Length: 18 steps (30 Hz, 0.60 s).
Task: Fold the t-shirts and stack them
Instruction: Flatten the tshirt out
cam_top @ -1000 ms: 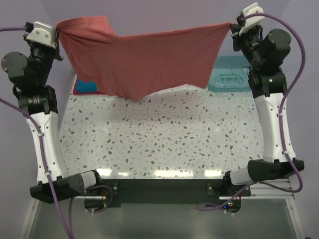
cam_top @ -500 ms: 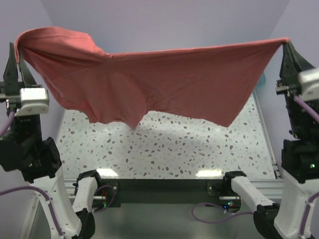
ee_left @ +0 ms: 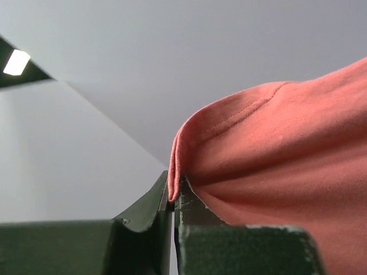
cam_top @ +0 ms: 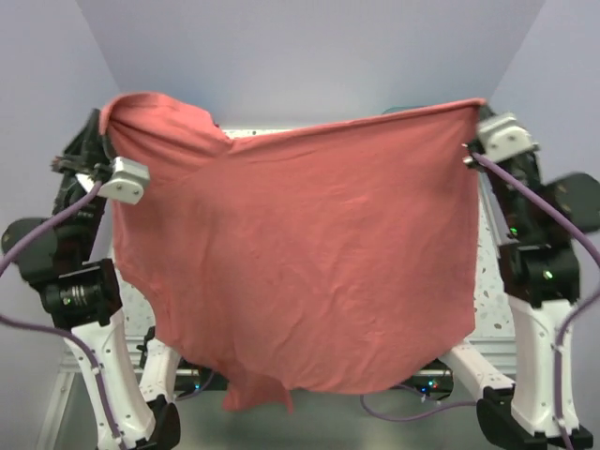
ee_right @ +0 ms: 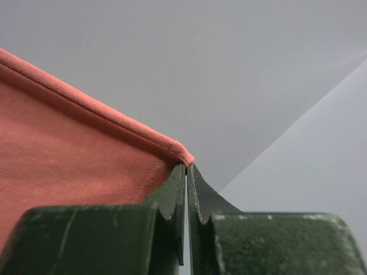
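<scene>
Top external view: the red shirt point(cam_top: 309, 262), hanging down a moment ago, now is swung out wide over the table point(cam_top: 485, 234) and past its front edge; my left gripper point(ee_left: 172, 195) and right gripper point(ee_right: 187, 175) each pinch a top corner tight, so I judge laying-out comes next

The left arm point(cam_top: 98, 356) and right arm point(cam_top: 536, 349) have white shells, black joints and trailing purple cables point(cam_top: 525, 192); claw fingers point(ee_left: 143, 212) are dark green.
</scene>
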Each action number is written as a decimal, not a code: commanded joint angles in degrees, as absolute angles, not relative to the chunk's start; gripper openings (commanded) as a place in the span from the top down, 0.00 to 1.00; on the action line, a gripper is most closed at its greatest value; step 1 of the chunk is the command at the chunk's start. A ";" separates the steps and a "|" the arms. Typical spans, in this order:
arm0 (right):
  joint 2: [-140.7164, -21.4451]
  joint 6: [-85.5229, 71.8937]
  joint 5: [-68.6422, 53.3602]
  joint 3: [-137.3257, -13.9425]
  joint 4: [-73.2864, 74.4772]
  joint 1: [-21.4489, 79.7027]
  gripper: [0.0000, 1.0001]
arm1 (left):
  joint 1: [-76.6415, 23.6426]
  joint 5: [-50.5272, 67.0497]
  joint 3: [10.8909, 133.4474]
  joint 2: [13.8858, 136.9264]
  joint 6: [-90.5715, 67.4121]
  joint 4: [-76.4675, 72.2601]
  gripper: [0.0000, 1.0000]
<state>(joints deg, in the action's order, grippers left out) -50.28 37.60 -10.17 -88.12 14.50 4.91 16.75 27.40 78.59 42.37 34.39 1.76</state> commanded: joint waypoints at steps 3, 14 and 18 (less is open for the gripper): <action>-55.89 40.60 -13.00 -73.32 17.05 4.57 1.00 | 17.23 40.33 66.04 46.48 35.95 16.70 1.00; -80.36 43.94 -15.56 -54.66 3.62 4.75 1.00 | 7.91 34.82 52.64 77.05 32.01 4.14 1.00; -92.00 45.08 -14.06 -61.15 1.50 4.66 1.00 | 7.65 32.96 66.38 98.19 28.05 4.74 1.00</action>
